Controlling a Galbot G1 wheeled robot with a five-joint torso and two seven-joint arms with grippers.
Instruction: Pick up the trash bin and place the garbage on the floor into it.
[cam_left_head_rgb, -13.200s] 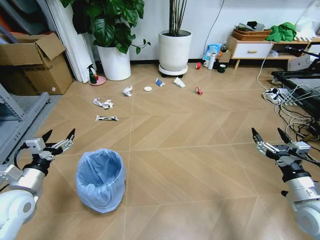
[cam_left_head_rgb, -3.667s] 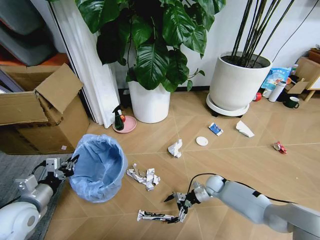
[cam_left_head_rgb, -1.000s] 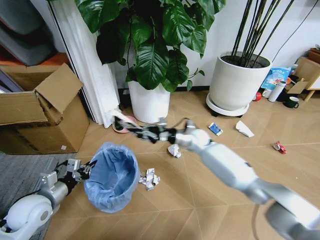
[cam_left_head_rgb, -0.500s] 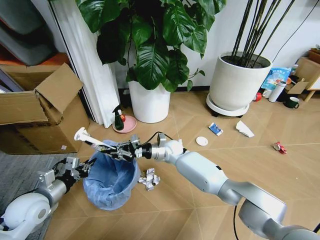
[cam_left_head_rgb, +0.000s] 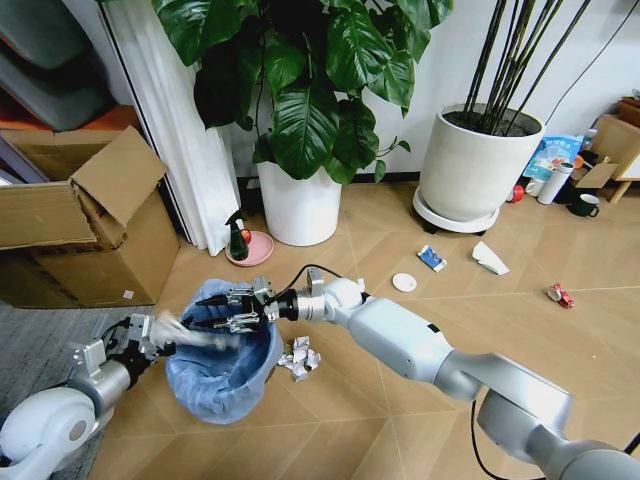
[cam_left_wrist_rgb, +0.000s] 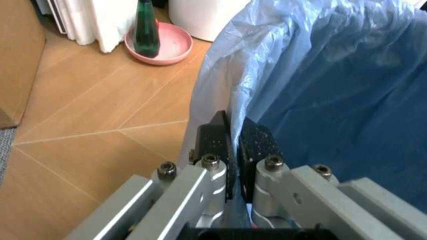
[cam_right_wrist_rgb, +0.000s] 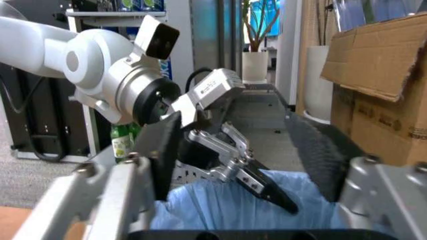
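Since half a second ago the long white wrapper (cam_left_head_rgb: 185, 331) has left the right pincer (cam_left_head_rgb: 222, 309) and now falls blurred over the left side and mouth of the trash bin (cam_left_head_rgb: 225, 360); that pincer stands released over the bin's mouth, fingers spread, nothing between them. Nearest the robot, the left pincer (cam_left_head_rgb: 150, 340) is clenched on the bin's rim, its black pads (cam_left_wrist_rgb: 215, 140) pinching the light blue bag and the edge together; the bin sits tilted at the robot's left front. Just beside the bin on the floor lies crumpled white paper (cam_left_head_rgb: 298, 358); farther off, near the large white pot (cam_left_head_rgb: 470, 165), rest a white disc (cam_left_head_rgb: 404, 283), a blue packet (cam_left_head_rgb: 431, 258), a white wrapper piece (cam_left_head_rgb: 489, 258) and a red packet (cam_left_head_rgb: 559, 294), well apart from the bin.
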